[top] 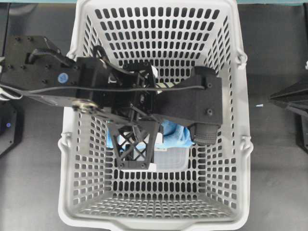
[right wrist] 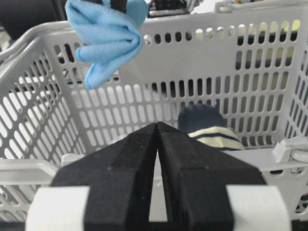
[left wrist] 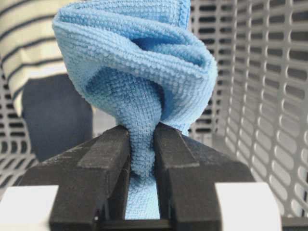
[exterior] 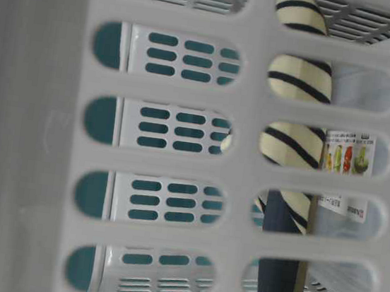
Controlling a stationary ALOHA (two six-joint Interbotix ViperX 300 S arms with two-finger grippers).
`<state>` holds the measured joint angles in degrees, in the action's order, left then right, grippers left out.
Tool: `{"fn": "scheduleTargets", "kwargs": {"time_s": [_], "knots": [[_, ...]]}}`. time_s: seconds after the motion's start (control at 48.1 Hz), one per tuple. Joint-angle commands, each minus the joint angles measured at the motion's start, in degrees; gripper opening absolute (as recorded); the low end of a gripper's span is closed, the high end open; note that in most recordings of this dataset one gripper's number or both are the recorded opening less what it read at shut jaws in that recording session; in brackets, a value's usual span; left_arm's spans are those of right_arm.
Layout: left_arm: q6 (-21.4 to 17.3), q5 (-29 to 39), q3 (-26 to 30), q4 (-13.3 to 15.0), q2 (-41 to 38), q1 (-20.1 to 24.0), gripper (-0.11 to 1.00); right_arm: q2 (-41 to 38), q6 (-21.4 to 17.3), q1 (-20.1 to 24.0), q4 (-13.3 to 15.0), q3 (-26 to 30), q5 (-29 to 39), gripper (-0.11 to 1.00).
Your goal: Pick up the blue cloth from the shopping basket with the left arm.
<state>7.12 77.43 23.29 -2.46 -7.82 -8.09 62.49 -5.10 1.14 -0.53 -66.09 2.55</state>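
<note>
Left arm's black lattice-framed gripper (left wrist: pixel 143 192) is clamped on the light sky-blue microfibre cloth (left wrist: pixel 139 72). A narrow pinched fold runs down between the jaws; the rest of the cloth billows out past the fingertips in a loose twisted bunch.

In the right wrist view the cloth (right wrist: pixel 108 36) hangs in the air at about 11 o'clock, up near the rim of the large light-grey slotted plastic basket (right wrist: pixel 250 72), clear of the floor. From overhead it shows (top: pixel 172 134) only in part, just right of centre beneath the arm.

Handling, as I judge it: very light, soft and limp, with no stiffness, and a napped surface that should not slip readily. The hold is on a gathered fold, not an edge, which looks secure. The trailing lobes could snag in the wall slots on the way out.

Right arm's black gripper (right wrist: pixel 158 192): jaws together, nothing between them, outside the basket wall.

Left in the basket: a navy and cream-striped fabric item (right wrist: pixel 211 132) and a clear plastic box with a label (exterior: pixel 348 172).
</note>
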Motion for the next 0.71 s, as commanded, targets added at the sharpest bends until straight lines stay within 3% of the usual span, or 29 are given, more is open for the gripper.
{"fn": "scheduleTargets", "kwargs": {"time_s": [0.0, 0.25, 0.52, 0.686], "knots": [[0.09, -0.62, -0.26, -0.18, 2.46, 0.09, 0.12, -0.26, -0.09, -0.09, -0.18, 0.53, -0.62, -0.01], [0.09, -3.69, -2.99, -0.18, 5.89, 0.18, 0.12, -0.09, -0.09, -0.09, -0.18, 0.62, -0.88, -0.01], [0.97, -9.4, -11.51, -0.18, 11.6, 0.44, 0.12, 0.26, -0.09, -0.09, -0.18, 0.7, -0.88, -0.01], [0.62, -16.26, -15.38, -0.18, 13.89, 0.35, 0.12, 0.44, -0.09, -0.09, -0.18, 0.7, -0.88, -0.01]]}}
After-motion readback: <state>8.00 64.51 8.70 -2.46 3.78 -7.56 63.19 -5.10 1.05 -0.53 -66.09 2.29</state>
